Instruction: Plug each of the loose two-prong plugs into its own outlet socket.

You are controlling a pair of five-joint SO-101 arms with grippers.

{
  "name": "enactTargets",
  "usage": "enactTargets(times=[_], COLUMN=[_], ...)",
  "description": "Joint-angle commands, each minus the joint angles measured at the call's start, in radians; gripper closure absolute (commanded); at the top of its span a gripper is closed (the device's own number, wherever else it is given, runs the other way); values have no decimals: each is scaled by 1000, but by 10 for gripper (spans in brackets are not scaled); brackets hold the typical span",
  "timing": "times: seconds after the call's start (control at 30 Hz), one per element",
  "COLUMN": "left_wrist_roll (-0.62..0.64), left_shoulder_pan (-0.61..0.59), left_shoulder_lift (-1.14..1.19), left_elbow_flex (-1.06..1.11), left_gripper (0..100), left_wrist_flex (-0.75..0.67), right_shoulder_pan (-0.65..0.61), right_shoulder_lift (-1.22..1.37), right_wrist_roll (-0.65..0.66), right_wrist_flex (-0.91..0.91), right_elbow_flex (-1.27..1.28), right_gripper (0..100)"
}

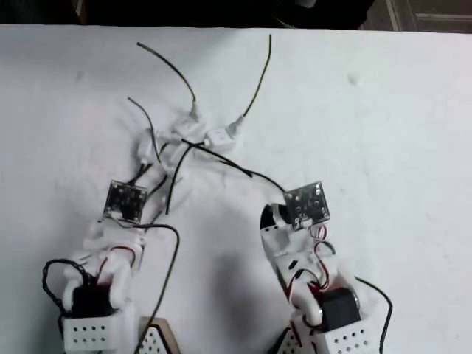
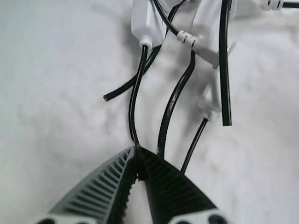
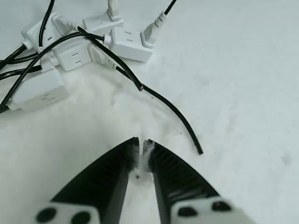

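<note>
— Left arm?
— My left gripper (image 2: 138, 156) is pinched on a black cord (image 2: 134, 107). The white outlet sockets (image 2: 145, 23) sit just ahead of it.
— Right?
— My right gripper (image 3: 141, 151) is pressed together on nothing, with the sockets farther ahead on the worktop (image 3: 243, 70).

My left arm (image 1: 110, 243) and right arm (image 1: 302, 243) flank the near bench (image 1: 383, 133); white outlet sockets (image 1: 220, 139) and black cords (image 1: 221, 158) tangle just ahead.

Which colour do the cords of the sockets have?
The cords are black; the right wrist view shows them best.
</note>
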Motion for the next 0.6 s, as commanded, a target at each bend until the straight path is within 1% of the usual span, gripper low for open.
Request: enactTargets(times=[0.0, 0.13, 0.27, 0.4, 0.47, 0.57], left_wrist_roll=[-11, -11, -11, -11, -8, -9], left_shoulder_pan=[-5, -5, -5, -5, -1, -1], left_shoulder_lift=[-12, -12, -12, -12, -12, -12], left_elbow_flex=[3, 3, 3, 3, 3, 3], left_gripper=[975, 975, 975, 975, 975, 974], left_wrist_flex=[6, 46, 78, 121, 173, 183], right_shoulder_pan=[-1, -1, 10, 5, 8, 8], right_shoulder_lift=[5, 5, 10, 12, 7, 7], right_wrist_roll=[-15, -15, -15, -15, -15, -15], right_wrist_flex=[-1, -2, 15, 120, 173, 179], right_elbow_flex=[40, 129, 137, 137, 137, 137], right_gripper=[981, 981, 981, 981, 981, 981])
